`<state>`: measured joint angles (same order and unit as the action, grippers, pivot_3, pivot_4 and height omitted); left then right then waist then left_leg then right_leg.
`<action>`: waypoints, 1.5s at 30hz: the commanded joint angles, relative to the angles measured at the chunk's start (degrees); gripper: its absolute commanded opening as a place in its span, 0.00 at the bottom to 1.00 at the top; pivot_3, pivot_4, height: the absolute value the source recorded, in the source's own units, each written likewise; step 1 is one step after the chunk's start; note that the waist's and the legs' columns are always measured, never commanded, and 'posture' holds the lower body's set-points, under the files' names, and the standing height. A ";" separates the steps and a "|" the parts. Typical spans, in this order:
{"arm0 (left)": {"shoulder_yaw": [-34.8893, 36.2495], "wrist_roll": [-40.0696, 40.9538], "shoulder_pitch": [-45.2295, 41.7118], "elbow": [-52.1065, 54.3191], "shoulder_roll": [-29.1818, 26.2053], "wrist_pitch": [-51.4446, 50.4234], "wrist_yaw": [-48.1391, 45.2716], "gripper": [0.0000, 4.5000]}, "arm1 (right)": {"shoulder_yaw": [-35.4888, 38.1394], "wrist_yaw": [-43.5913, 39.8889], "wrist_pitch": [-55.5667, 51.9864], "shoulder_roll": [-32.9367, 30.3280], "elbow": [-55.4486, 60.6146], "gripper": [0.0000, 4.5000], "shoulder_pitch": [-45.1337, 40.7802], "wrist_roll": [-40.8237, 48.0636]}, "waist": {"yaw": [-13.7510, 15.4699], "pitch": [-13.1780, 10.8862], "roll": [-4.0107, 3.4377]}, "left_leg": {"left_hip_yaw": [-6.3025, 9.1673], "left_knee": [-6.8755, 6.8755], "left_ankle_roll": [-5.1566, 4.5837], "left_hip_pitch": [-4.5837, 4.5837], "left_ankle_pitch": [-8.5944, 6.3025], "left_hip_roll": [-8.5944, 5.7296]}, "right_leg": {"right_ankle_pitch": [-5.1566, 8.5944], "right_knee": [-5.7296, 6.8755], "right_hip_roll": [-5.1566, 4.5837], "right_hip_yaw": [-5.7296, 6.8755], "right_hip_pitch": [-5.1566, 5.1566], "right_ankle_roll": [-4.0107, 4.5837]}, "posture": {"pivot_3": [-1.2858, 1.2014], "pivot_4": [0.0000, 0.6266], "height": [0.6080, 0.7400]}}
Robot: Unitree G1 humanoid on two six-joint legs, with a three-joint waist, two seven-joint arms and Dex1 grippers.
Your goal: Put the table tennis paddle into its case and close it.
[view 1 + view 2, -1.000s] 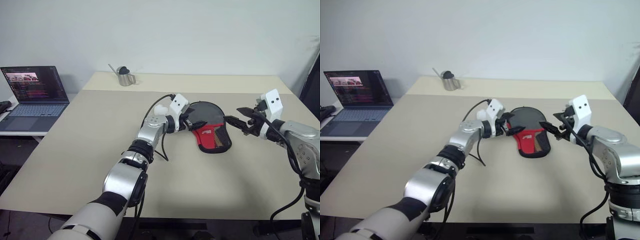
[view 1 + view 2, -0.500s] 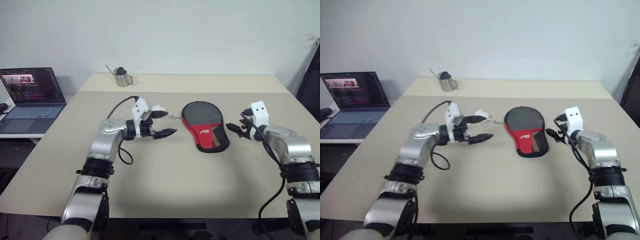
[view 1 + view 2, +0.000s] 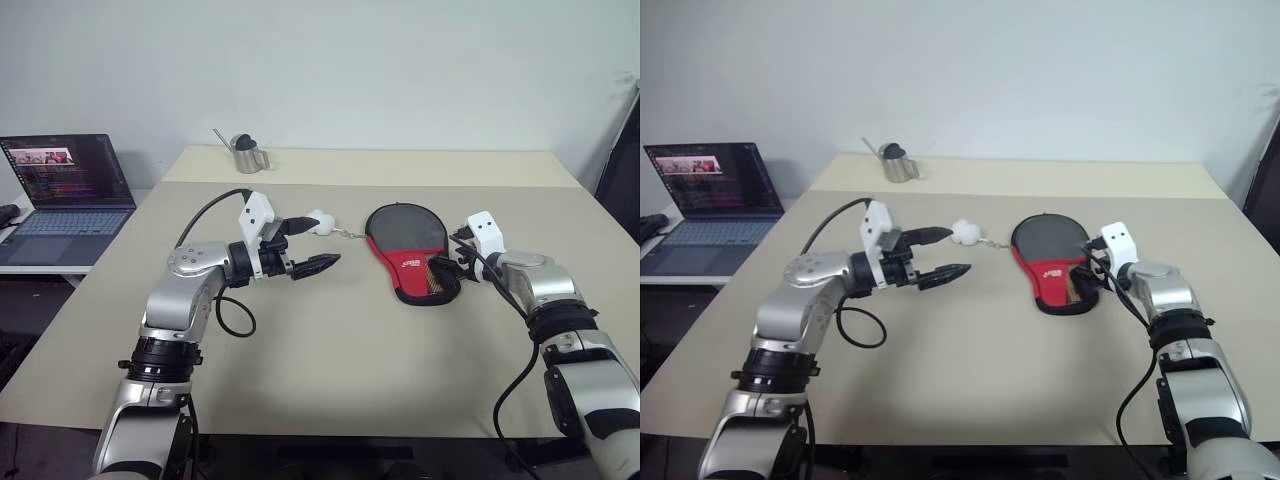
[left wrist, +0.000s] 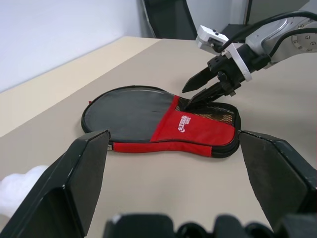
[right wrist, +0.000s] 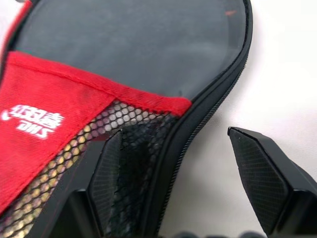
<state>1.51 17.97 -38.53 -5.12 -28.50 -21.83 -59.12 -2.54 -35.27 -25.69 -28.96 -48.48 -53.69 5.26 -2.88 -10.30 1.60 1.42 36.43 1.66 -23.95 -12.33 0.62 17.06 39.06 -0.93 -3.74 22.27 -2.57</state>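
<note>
Presently, on the pale beige bench (image 3: pixel 350 380):

Item: paddle-shaped soft black fabric case (image 3: pixel 415 250) with red logo panel and mesh pocket, lying flat at centre-right. A white pompom charm (image 3: pixel 320 221) on a fine chain lies just beside its rounded end. A wooden shape shows through the mesh; probably the paddle's handle, though the paddle itself cannot be picked out. Whether the zipper rim is fully closed cannot be told.

Item: right claw (image 3: pixel 452 266), two black fingers spread moderately wide, holding nothing. It straddles the case's zipper rim at the mesh end, one fingertip (image 5: pixel 111 173) over the mesh, the other over bare bench.

Item: left claw (image 3: pixel 303 247), fingers wide apart, empty, hovering near the pompom, apart from the case.

Item: small metal jug (image 3: pixel 246 153), far edge; open laptop (image 3: pixel 68 190) on a side table.

Step judged: closing the case. Next move likely calls for the right claw to close on the case's rim at the mesh end while the left stays empty, away from the case.
</note>
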 commanded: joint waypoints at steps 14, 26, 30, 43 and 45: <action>0.80 1.87 0.41 4.56 -2.22 -1.15 0.33 1.00 | -0.89 -6.30 2.94 4.67 -12.03 0.81 -5.28 -3.49 | -1.06 0.01 -0.01 | -0.02 -0.01 0.00 0.10 0.00 0.06 | 0.00 0.05 0.04 -0.03 -0.05 0.01 | 0.52 0.24 1.00; 0.83 1.87 1.70 5.58 -3.28 -1.56 0.22 1.00 | -0.45 -4.55 3.61 6.75 -15.50 0.09 -6.24 -5.39 | -1.88 0.03 0.00 | 0.00 0.06 0.00 0.27 0.00 0.05 | -0.01 0.14 0.03 -0.03 -0.22 0.00 | 0.52 0.24 1.00; 0.90 1.87 3.45 6.10 -4.71 -1.86 -0.65 1.00 | -0.19 -4.41 3.26 7.24 -15.83 0.01 -6.25 -5.26 | -1.95 0.03 0.00 | 0.00 0.13 0.00 0.31 0.00 0.05 | -0.01 0.20 0.04 -0.03 -0.25 0.00 | 0.52 0.24 1.00; 2.36 7.28 12.60 10.37 -15.06 -5.21 -9.56 1.00 | -0.12 -11.11 -8.39 10.51 0.46 0.01 -2.55 -0.92 | -2.16 0.03 0.00 | -0.04 0.03 0.00 0.39 -0.01 0.11 | 0.00 0.25 0.07 -0.11 -0.21 0.01 | 0.52 0.24 1.00; 2.78 8.82 13.64 11.76 -15.98 -6.31 -10.21 1.00 | -0.62 -11.35 -12.56 11.21 7.54 0.01 -0.21 0.33 | -2.26 0.03 0.00 | -0.05 -0.02 0.00 0.39 -0.01 0.17 | 0.00 0.22 0.07 -0.13 -0.19 0.02 | 0.52 0.24 1.00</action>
<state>2.31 24.57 -25.13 3.18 -43.24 -27.42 -68.43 -1.44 -43.88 -34.40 -19.90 -46.83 -55.12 3.38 -5.14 -10.28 1.59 1.36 36.39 1.65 -23.56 -12.34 0.80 17.06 39.30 -0.86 -3.88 22.10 -2.55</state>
